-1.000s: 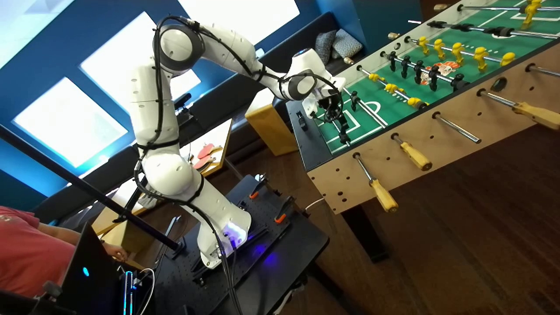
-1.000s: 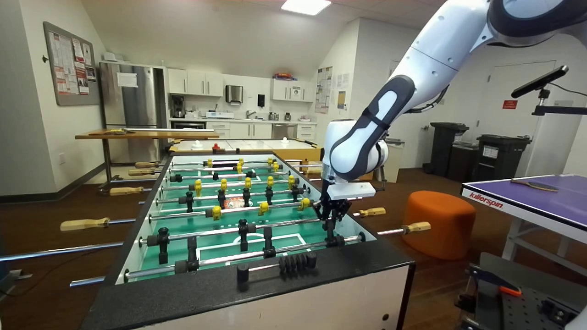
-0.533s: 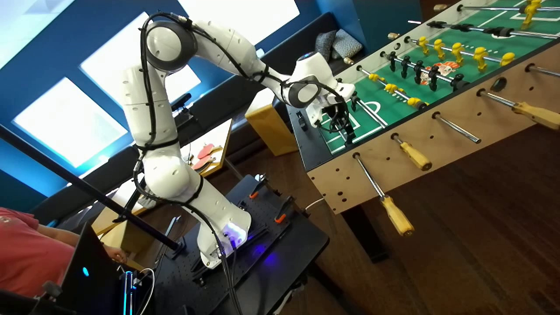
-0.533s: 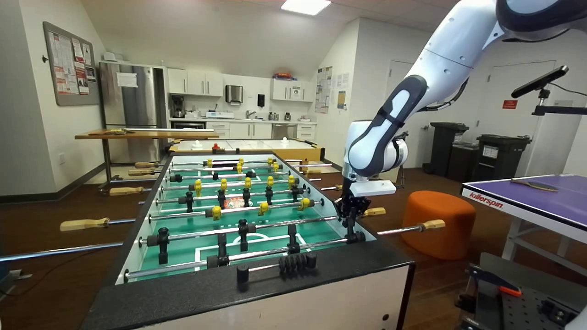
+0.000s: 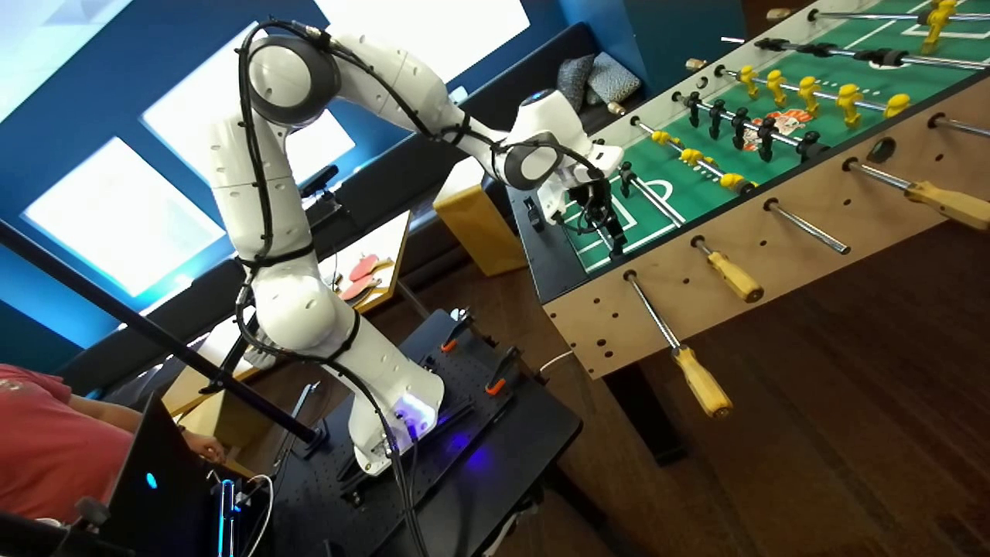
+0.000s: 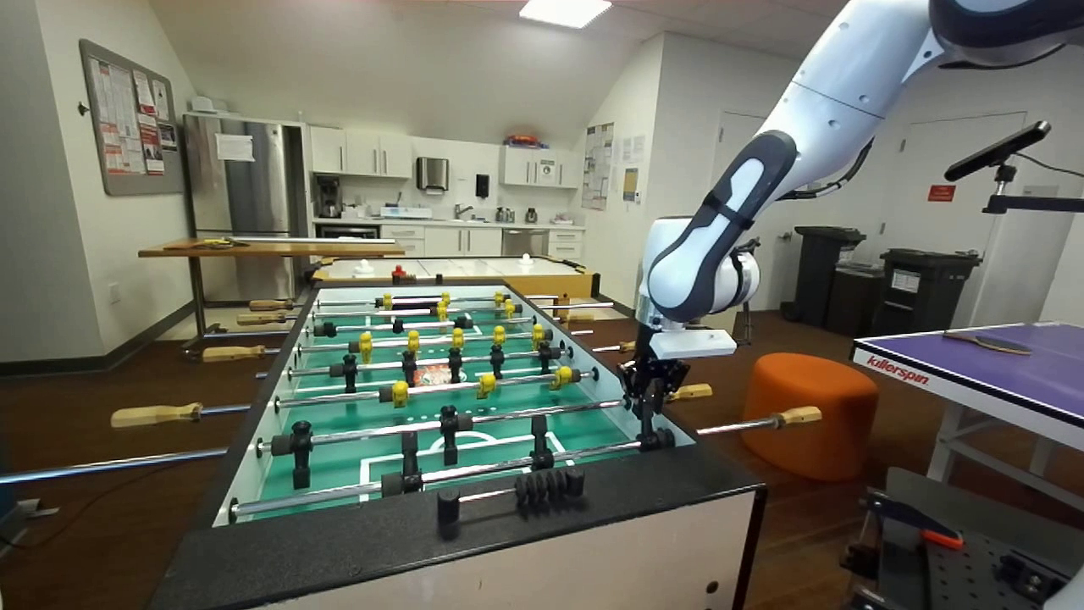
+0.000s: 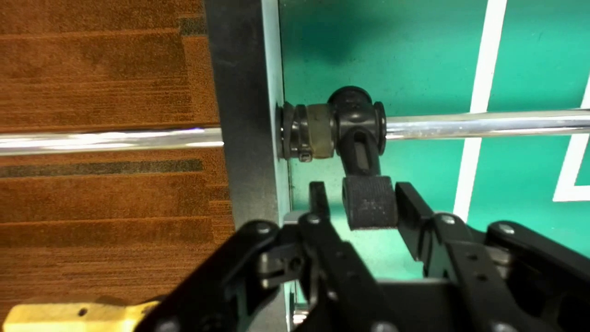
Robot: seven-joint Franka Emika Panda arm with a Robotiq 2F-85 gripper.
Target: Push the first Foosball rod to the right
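The first Foosball rod (image 6: 474,468) is a silver bar with black players at the near end of the table. Its tan handle (image 6: 800,415) sticks out past the side wall; the handle also shows in an exterior view (image 5: 702,381). In the wrist view the rod's end player (image 7: 357,108) sits beside the side wall, with a collar and bumper between them touching the wall. My gripper (image 7: 363,198) is open around that player's foot. The right finger is against or very close to the foot; a gap shows at the left finger. In an exterior view my gripper (image 6: 650,402) points down over the rod.
The second rod (image 6: 542,413) runs just behind my gripper. The table's side wall (image 7: 244,115) is close to my left finger. A black score counter (image 6: 546,486) stands on the end ledge. An orange stool (image 6: 809,419) stands beyond the handles.
My gripper and the first rod slid toward the handle side, so the handle sticks out farther and the end player reached the wall. Over the last half second they barely moved.
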